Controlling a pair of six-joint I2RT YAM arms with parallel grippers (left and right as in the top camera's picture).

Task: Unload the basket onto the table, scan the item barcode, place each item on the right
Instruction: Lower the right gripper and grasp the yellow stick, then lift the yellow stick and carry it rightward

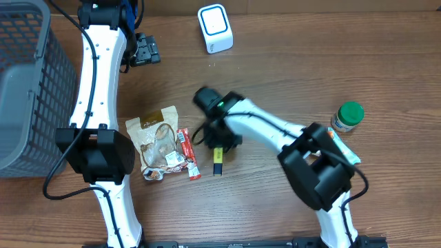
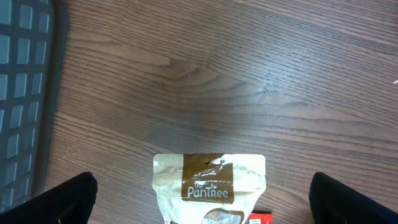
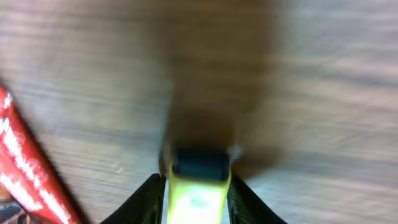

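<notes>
Reaching in from the near right corner, the right gripper hangs over the middle of the wooden surface. Its fingers are clamped on either side of a small yellow tube, the tube's black cap pointing toward 6 o'clock. The wrist view is blurred, so I cannot tell whether the tube touches the wood.

Just beside the tube at 9 o'clock lies a red wrapped bar. It rests against the right edge of a PanTree snack bag, which lies flat. Well apart at 3 o'clock, past the right arm's elbow, is a green-lidded jar.

Farther back at 11 o'clock, the left gripper hovers over bare wood. Its fingers are spread wide with nothing between them. A white barcode scanner sits near the far edge at 12 o'clock, and a grey mesh basket fills the far left at 10 o'clock.
</notes>
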